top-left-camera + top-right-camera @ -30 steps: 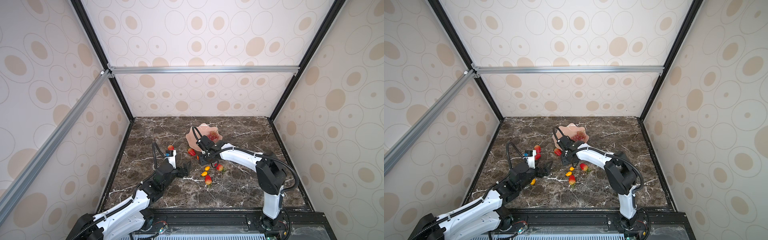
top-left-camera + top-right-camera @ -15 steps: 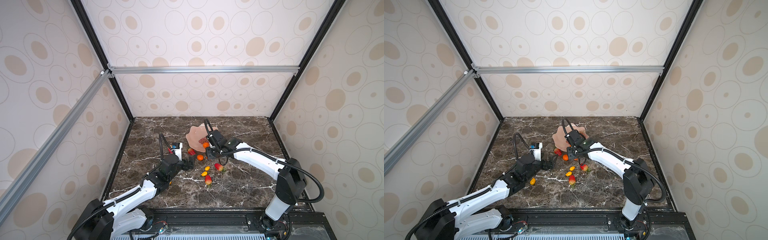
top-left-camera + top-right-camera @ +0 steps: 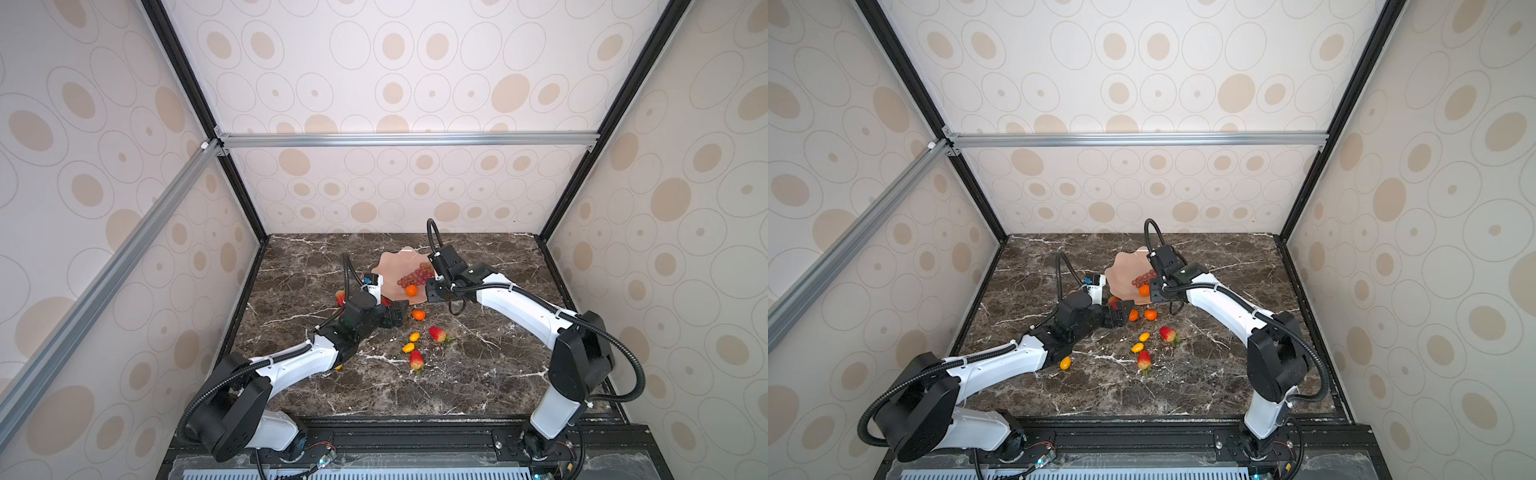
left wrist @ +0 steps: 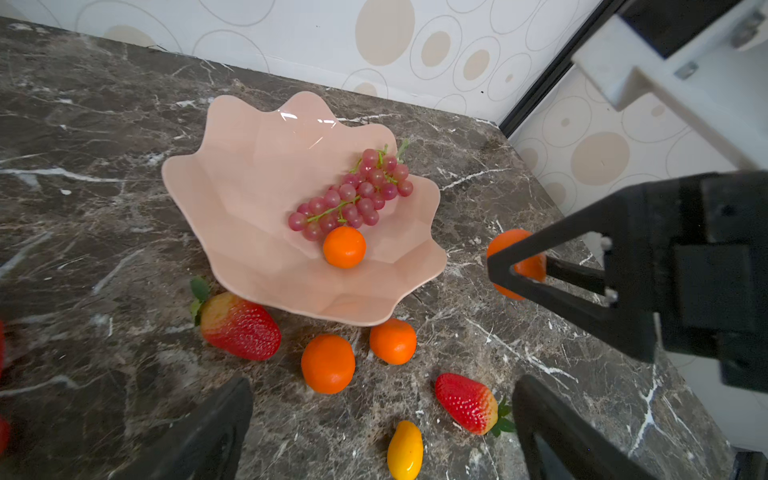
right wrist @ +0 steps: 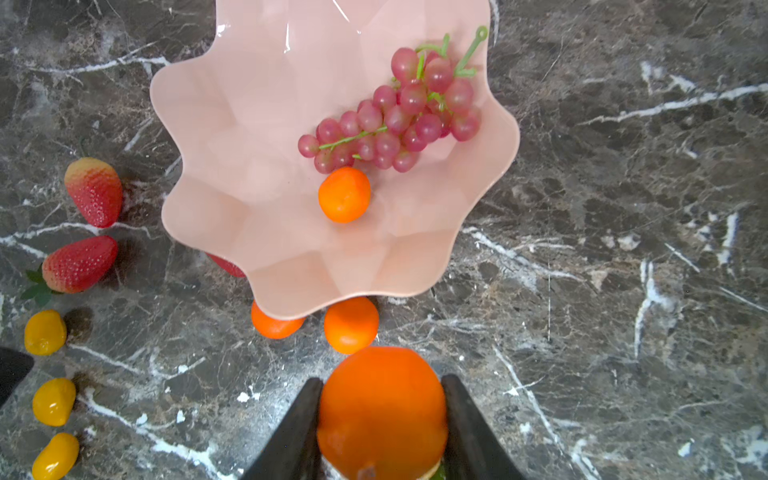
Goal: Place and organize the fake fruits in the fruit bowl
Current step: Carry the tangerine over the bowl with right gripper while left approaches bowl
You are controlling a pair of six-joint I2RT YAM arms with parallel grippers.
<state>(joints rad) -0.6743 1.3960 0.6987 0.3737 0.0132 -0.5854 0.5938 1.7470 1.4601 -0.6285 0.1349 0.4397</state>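
Dark marble tabletop (image 3: 478, 374): right gripper (image 5: 382, 379) clamps a round orange plastic tangerine (image 5: 382, 415) beside the pale pink glossy scalloped bowl (image 3: 392, 268), mid-frame; left gripper (image 4: 384, 380) gapes empty. Early release would likely miss the rim.

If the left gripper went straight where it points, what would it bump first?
Probably a tangerine on the table, just ahead of the open left gripper, before the fruit bowl; depth is unclear.
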